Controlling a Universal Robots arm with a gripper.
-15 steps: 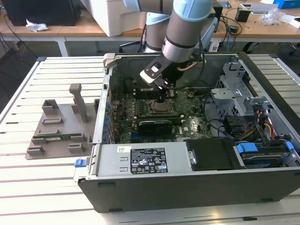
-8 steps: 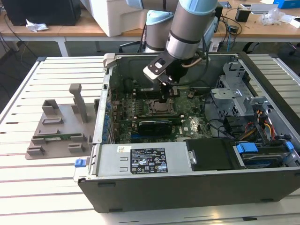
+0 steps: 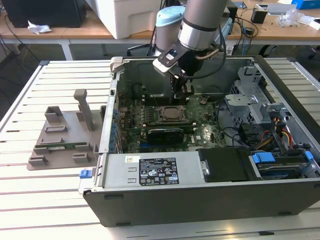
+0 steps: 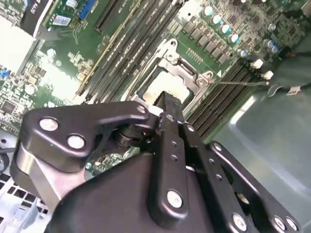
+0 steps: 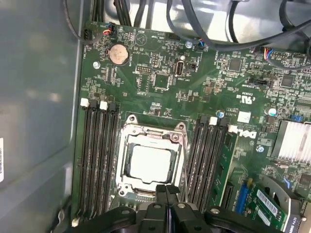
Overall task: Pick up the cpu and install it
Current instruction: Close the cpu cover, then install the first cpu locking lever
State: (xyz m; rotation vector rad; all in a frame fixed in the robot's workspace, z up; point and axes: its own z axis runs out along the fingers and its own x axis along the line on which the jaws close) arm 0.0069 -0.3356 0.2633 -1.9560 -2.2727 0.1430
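Note:
The cpu (image 5: 150,162), a flat square chip with a pale shiny top, lies in the socket (image 5: 127,145) on the green motherboard (image 5: 160,73), with the socket's metal frame around it. It also shows as a grey square (image 3: 171,113) in the exterior view and as a bright patch (image 4: 165,86) beyond the fingers in the second wrist view. My gripper (image 5: 167,190) hangs just above the board at one edge of the socket. Its two black fingers are pressed together with nothing between them. In the exterior view the gripper (image 3: 181,91) stands just behind the socket, inside the open computer case.
Black memory slots (image 5: 99,155) run along both sides of the socket. A black card with a fan (image 3: 165,134) sits in front of it, then the power supply (image 3: 150,170). Cables and a drive cage (image 3: 250,107) fill the case's right. A grey fixture (image 3: 65,135) stands outside on the slatted table.

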